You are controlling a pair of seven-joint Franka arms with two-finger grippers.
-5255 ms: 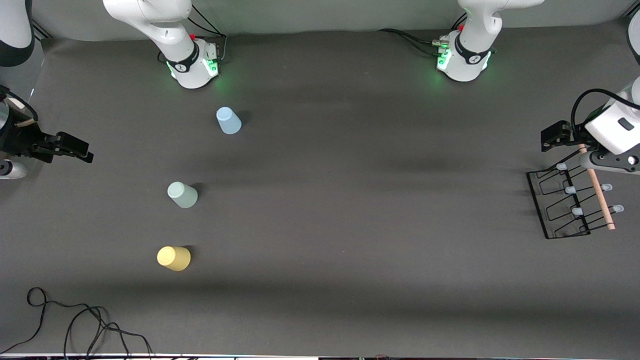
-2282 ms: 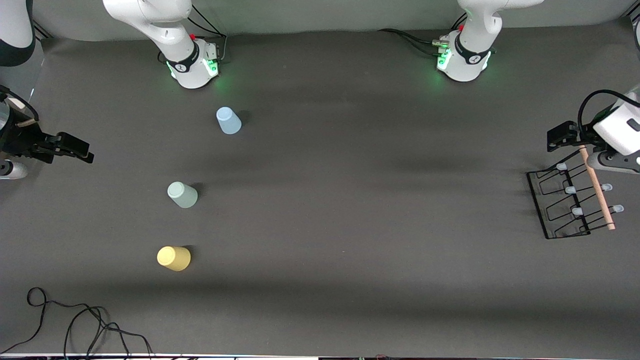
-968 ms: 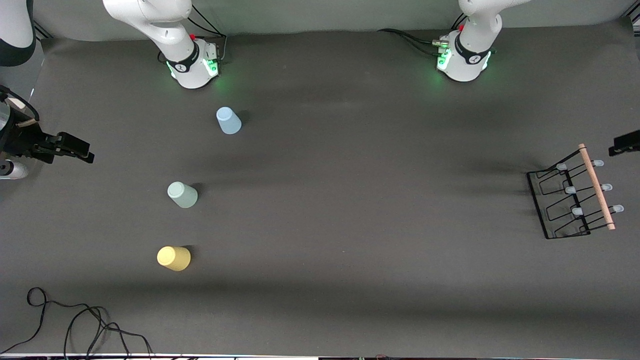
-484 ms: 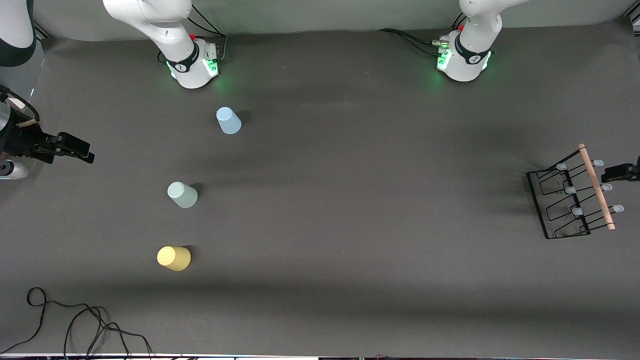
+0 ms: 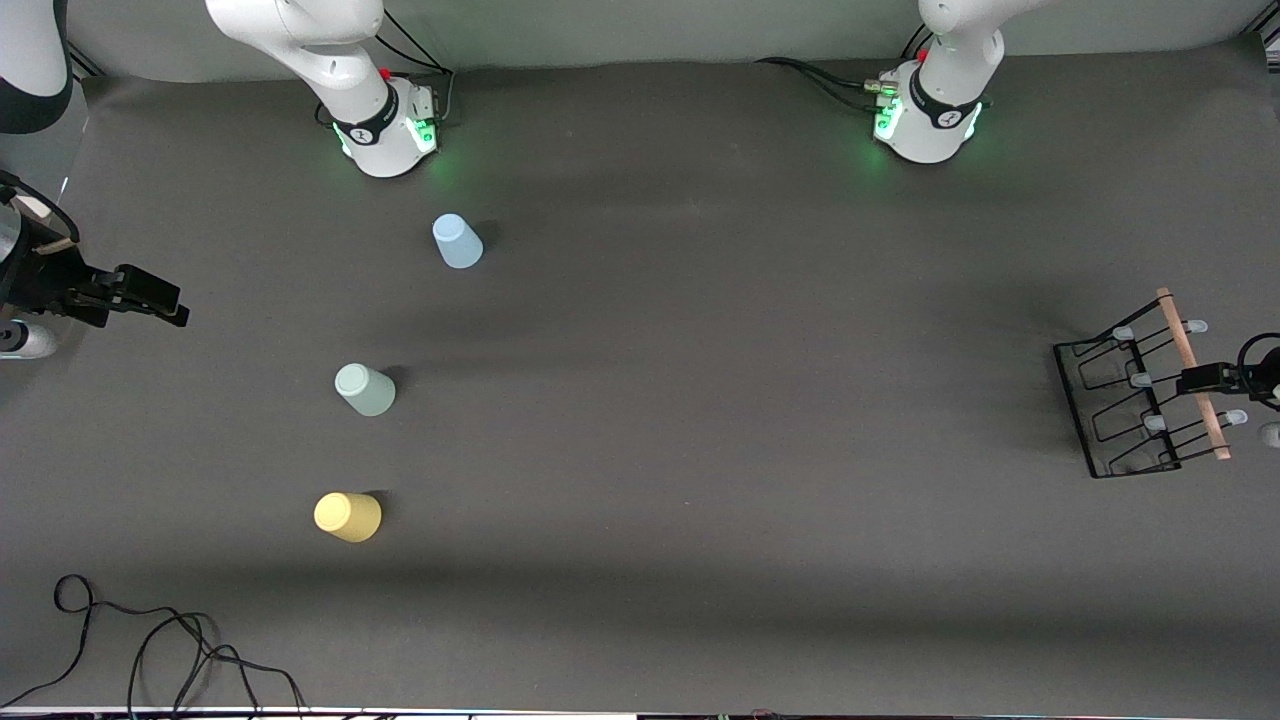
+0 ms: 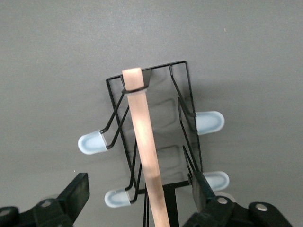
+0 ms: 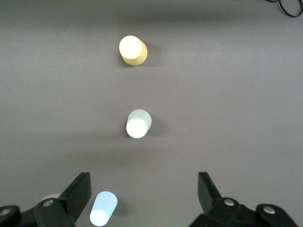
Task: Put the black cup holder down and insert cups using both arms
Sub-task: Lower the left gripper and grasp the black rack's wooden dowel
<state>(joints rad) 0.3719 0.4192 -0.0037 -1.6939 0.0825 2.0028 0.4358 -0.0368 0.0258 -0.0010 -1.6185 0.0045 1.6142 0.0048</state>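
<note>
1. Black cup holder (image 5: 1110, 410): black wire rack on a rectangular base, standing upright on the dark table (image 5: 700, 450) at the left arm's end.
2. Light wooden rod handle (image 5: 1187, 370) along the top of the rack, threaded through a wire loop at one end; in the left wrist view (image 6: 144, 146), plain pale wood, round in section.
3. Prongs with pale blue tips (image 6: 92, 143) slanting outward to either side of the rod; no cup on any prong.
4. Left gripper (image 6: 139, 196) directly above the rod, fingers (image 6: 75, 191) spread wide to either side of it, not touching it; only a dark finger (image 5: 1205, 378) visible in the front view, across the rod.
5. Three cups, all upside down on the table toward the right arm's end, well apart from the rack and from each other.
6. Light blue cup (image 5: 457, 241) nearest the right arm's base; mint green cup (image 5: 365, 389) nearer the front camera; yellow cup (image 5: 347, 516) nearest the front camera.
7. Right gripper (image 7: 144, 196) waiting high over the cups, fingers (image 7: 78, 191) spread wide, holding nothing.
</note>
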